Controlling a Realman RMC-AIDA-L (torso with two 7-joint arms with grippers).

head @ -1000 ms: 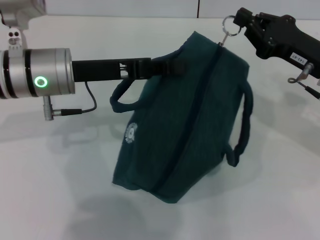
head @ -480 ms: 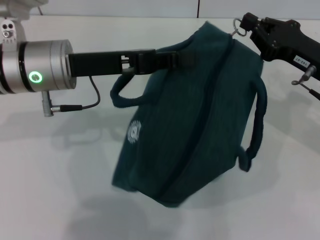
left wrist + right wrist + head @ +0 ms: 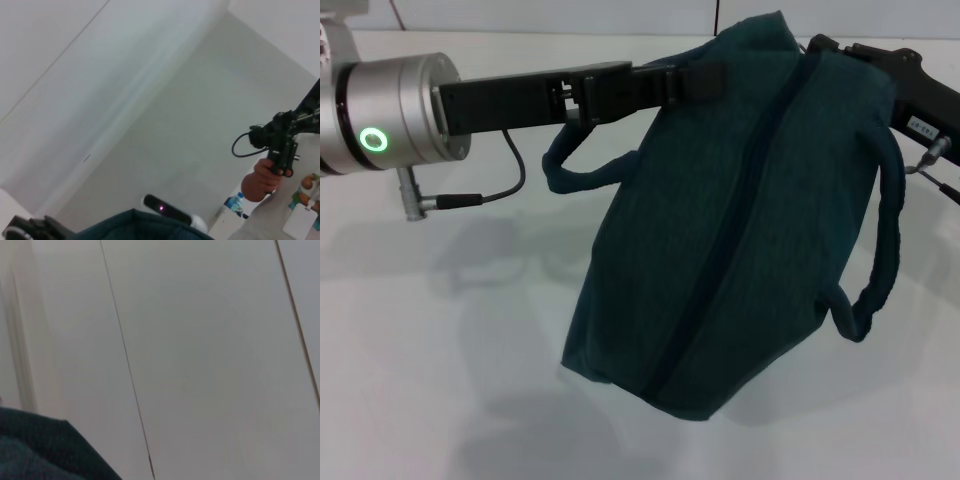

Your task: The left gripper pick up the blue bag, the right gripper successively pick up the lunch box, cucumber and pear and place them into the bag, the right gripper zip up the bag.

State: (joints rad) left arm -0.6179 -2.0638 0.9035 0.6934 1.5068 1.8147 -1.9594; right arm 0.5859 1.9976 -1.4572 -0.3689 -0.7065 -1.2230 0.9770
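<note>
While the white counter (image 3: 440,350) fills most of the head view, the blue bag (image 3: 740,220) is the largest thing on it or above it: a dark teal fabric bag, tilted, with its upper end raised toward the far side and its lower corner down near the counter, casting a shadow beneath. Whether that lower corner touches the counter or hangs just clear cannot be told. A dark zipper line (image 3: 720,250) runs the length of the bag's upward face and looks closed along the part that shows. One loop handle (image 3: 582,172) curves out on the robot's left side of the bag, and the other loop handle (image 3: 878,255) hangs off its right side.

Next in size is the left arm, whose silver cylinder section (image 3: 395,115) carries a lit green ring and a thin black cable (image 3: 495,190) drooping under it. From it the left pincer (image 3: 685,82) reaches across to the bag's upper left edge, its black fingers closed flat on the fabric there and bearing the bag up.

The right pincer (image 3: 820,47), on its all-black arm, sits at the bag's top far corner on the right; its fingertips are partly behind the fabric, but they are nearly shut, most likely on the ring at the zipper's end.

In the left wrist view, a strip of the bag's teal fabric (image 3: 135,227) shows at the edge, with a wall beyond. The right wrist view shows a corner of the same fabric (image 3: 35,450) against a pale panelled wall.
</note>
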